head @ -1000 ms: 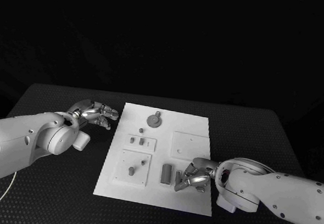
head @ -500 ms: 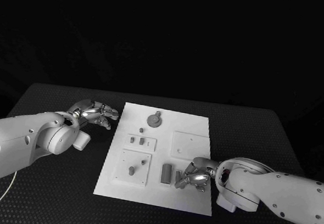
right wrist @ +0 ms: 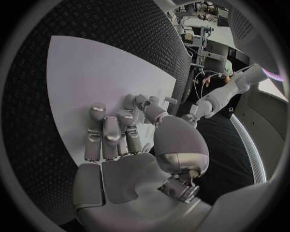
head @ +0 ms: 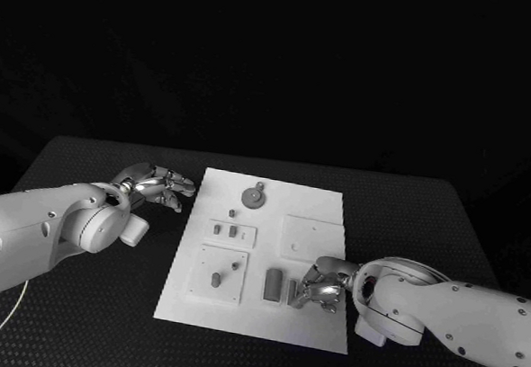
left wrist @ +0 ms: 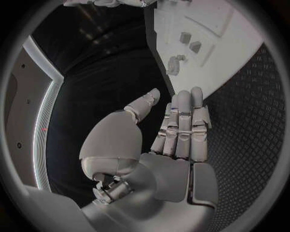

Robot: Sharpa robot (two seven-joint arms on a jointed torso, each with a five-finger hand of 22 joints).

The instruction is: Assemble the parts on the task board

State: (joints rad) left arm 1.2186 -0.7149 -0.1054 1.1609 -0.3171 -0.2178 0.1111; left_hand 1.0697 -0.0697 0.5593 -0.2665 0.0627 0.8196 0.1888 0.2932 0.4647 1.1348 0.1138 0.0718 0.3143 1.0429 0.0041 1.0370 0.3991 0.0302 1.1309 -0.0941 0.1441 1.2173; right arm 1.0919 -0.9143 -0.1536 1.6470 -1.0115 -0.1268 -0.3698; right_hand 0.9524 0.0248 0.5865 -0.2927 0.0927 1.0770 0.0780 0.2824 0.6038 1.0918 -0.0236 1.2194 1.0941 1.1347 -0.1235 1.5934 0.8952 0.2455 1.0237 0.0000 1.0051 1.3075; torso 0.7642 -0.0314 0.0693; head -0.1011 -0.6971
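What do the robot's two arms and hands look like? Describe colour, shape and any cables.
Both arms are smooth, rounded white shells with small dark screw dots and bulbous round wrist housings. Each ends in a silver metallic hand: left hand, right hand, with segmented fingers and a large domed thumb base. Thin pale cables loop beneath the left arm.

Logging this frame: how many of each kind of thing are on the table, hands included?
Hands: 2, the left hand and the right hand
Task board: 1
Round grey disc: 1
Other small grey parts: 7 plainly seen in the head view; the right hand's fingers may hide more
Total: 11
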